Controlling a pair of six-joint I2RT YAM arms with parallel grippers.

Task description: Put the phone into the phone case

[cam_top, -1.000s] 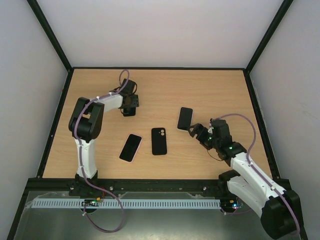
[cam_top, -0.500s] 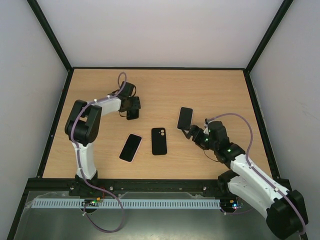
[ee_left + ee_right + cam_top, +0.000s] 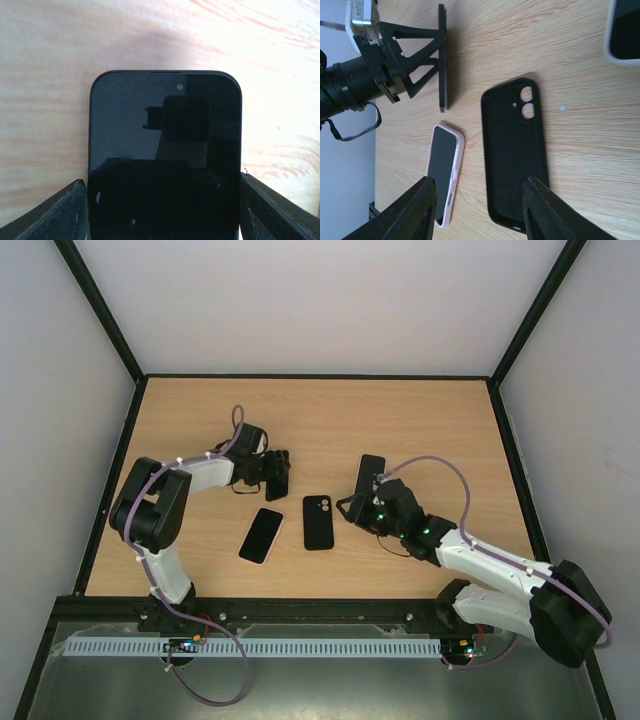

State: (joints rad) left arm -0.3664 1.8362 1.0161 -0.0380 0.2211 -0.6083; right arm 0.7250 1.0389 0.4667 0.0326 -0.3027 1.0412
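The empty black phone case [image 3: 318,522] lies flat at the table's middle, camera cutout at its far end; it also shows in the right wrist view [image 3: 515,155]. My left gripper [image 3: 275,476] is shut on a black phone [image 3: 165,150], gripping its long sides [image 3: 165,212]. In the right wrist view that phone [image 3: 442,60] is seen edge-on, held off to the left of the case. My right gripper [image 3: 350,508] is open and empty just right of the case, its fingers spread [image 3: 480,215] beside the case's far end.
A phone in a pink case [image 3: 261,535] lies left of the black case, also in the right wrist view [image 3: 444,175]. A phone in a white case [image 3: 370,477] lies to the right, behind my right gripper. Black frame rails bound the table.
My left gripper has moved right and nearer with the black phone, toward the case. My right arm has swung left, bringing its open gripper beside the black case.
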